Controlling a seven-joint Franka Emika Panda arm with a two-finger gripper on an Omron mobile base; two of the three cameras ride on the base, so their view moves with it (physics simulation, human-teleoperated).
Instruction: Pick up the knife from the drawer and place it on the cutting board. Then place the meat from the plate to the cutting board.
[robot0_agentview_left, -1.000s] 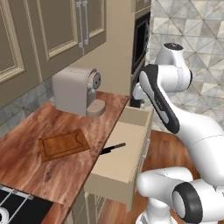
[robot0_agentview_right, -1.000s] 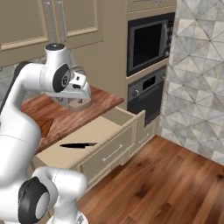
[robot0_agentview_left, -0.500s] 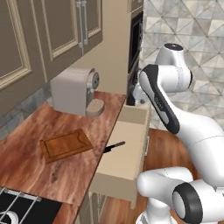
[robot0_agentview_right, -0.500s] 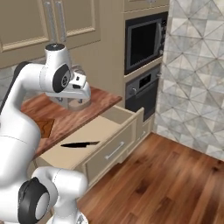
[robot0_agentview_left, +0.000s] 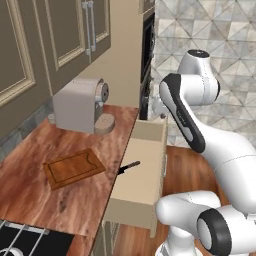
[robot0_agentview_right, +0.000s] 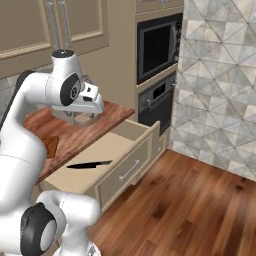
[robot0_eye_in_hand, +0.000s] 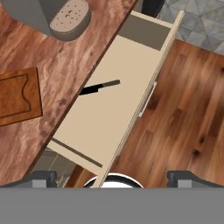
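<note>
We see the big wooden counter (robot0_agentview_left: 65, 200) with the drawer (robot0_eye_in_hand: 114, 65) pulled out beside it, and a grey coffee machine (robot0_agentview_left: 77, 105) standing at the back of the counter. The cutting board (robot0_agentview_left: 74, 167) lies flat on the counter, and the knife (robot0_eye_in_hand: 99, 88) lies in the drawer with its blade partly under the counter's edge. Our gripper (robot0_eye_in_hand: 111, 175) hangs high above the drawer with its jaws wide apart and nothing in them.

No text, label, brand or number can be read anywhere.
</note>
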